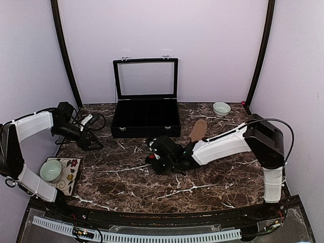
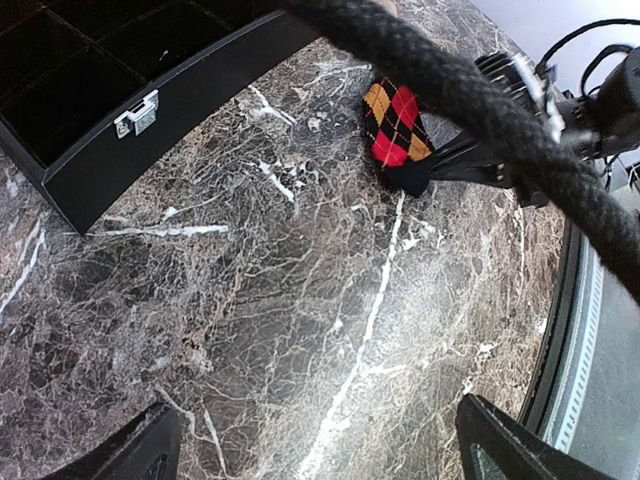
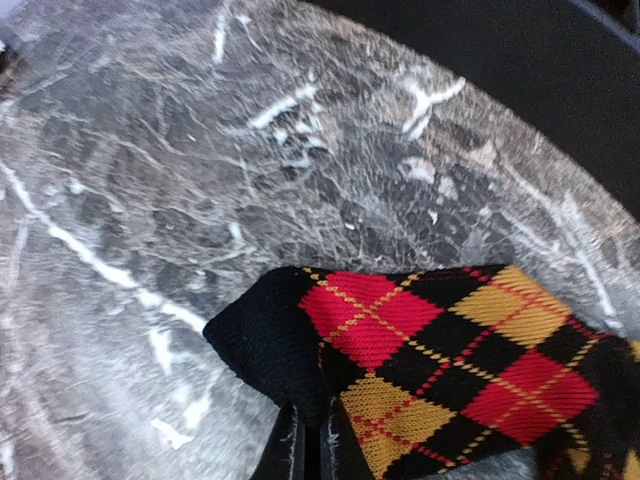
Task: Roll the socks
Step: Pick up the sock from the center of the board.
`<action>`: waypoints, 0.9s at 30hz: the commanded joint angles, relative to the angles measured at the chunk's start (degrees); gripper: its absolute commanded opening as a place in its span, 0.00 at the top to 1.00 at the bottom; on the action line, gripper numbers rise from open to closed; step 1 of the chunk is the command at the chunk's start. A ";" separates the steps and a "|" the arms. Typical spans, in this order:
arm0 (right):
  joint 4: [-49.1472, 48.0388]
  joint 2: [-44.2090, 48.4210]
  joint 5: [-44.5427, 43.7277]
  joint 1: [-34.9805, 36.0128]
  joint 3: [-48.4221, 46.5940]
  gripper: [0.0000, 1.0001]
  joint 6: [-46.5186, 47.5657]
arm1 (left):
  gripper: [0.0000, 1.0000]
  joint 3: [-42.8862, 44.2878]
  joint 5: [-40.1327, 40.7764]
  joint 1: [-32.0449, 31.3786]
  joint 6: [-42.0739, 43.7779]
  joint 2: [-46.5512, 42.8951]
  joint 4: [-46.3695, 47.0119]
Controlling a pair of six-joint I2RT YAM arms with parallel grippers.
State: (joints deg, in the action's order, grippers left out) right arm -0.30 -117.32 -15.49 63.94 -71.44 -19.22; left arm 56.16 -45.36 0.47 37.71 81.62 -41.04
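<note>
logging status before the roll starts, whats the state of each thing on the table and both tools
left tool, open, empty
right tool, shut on the argyle sock
argyle sock, unrolled, one end pinched
tan sock, unrolled, lying flat, partly hidden
case, lid open and standing upright
near bowl, upright on a flowered mat
far bowl, upright on the table
</note>
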 commanded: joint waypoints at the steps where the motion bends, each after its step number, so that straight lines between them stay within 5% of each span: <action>1: 2.31 9.07 2.50 -2.02 -3.75 1.00 2.67 | 0.01 0.89 -2.32 -0.07 -0.81 -1.34 -1.77; 12: 7.76 15.32 7.28 -10.59 -16.08 1.00 5.65 | 0.01 1.17 -2.56 -0.14 -0.44 -0.99 -1.89; 27: 18.16 -1.33 -0.12 -17.46 -55.15 1.00 17.17 | 0.01 1.11 -0.84 -0.10 -0.08 -1.80 -2.14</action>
State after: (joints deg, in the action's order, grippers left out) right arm 16.38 -116.92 -11.33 46.74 -120.53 -6.11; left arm 56.21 -46.15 0.47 37.12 81.62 -41.10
